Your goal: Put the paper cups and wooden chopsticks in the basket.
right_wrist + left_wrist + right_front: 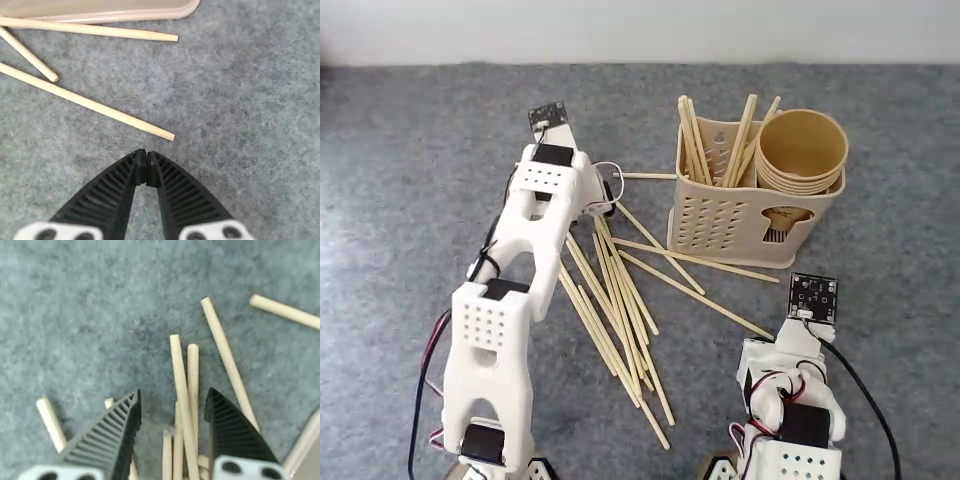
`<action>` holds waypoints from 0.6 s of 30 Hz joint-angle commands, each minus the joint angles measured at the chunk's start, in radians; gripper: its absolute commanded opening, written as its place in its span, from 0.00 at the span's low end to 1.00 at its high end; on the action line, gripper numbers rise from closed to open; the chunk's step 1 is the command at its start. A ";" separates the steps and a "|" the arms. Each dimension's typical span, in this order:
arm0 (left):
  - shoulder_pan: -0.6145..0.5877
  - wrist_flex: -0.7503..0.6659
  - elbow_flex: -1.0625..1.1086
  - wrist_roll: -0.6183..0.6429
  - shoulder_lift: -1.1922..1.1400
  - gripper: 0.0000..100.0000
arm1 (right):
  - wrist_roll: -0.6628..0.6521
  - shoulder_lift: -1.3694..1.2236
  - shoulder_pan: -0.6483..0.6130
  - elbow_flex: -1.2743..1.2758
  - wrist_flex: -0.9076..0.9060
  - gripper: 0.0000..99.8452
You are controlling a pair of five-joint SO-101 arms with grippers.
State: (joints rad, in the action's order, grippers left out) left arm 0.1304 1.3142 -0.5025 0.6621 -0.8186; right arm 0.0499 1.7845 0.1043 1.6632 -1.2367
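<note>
Nearest the overhead camera rose the two white arms. The left arm (495,330) lay stretched across the grey tabletop (400,200), its wrist over the far end of the loose wooden chopsticks (620,310). The right arm (790,420) sat folded, short of the basket (720,220). That basket stood upright beyond the scatter, with a stack of paper cups (803,150) nested at one end and the stowed chopsticks (692,135) standing beside them. With the cups in, I took the step in hand to be gathering the sticks left lying on the tabletop.

From the left wrist, the left claw (172,410) hung close over the tabletop with its jaws apart. The ends of a few loose wooden chopsticks lay between them, none gripped as far as I could tell. The next move, I judged, called for a short drop and a squeeze on one or two sticks only, since they lay crowded and crossing.

From the right wrist, the right claw (146,167) was pressed together on nothing, low over the tabletop. A lone chopstick (90,102) ended just ahead of its tip, apart from it. The basket's lower edge lay farther on, with another stick along it.
</note>
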 commanded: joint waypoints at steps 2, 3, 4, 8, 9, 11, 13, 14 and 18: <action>0.025 0.017 -0.061 0.009 -0.015 0.16 | 0.000 0.002 0.012 -0.002 0.021 0.01; 0.026 0.018 -0.062 0.008 -0.018 0.13 | 0.000 0.002 0.012 -0.002 0.021 0.01; 0.026 0.018 -0.062 0.008 -0.018 0.09 | 0.000 0.002 0.012 -0.002 0.021 0.01; 0.023 0.048 -0.065 0.006 -0.014 0.02 | 0.000 0.002 0.012 -0.002 0.021 0.01; 0.023 0.064 -0.074 0.006 -0.011 0.01 | 0.000 0.002 0.012 -0.002 0.021 0.01; 0.026 0.112 -0.097 0.006 -0.008 0.01 | 0.000 0.002 0.012 -0.002 0.021 0.01; 0.029 0.172 -0.153 0.005 -0.008 0.01 | 0.000 0.002 0.012 -0.002 0.021 0.01; 0.029 0.204 -0.186 0.005 -0.008 0.01 | 0.000 0.002 0.012 -0.002 0.021 0.01; 0.031 0.344 -0.383 0.009 -0.008 0.01 | 0.000 0.002 0.012 -0.002 0.021 0.01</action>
State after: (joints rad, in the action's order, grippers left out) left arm 0.1504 1.5704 -0.7188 0.6636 -0.8447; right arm 0.0499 1.7845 0.1043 1.6632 -1.2367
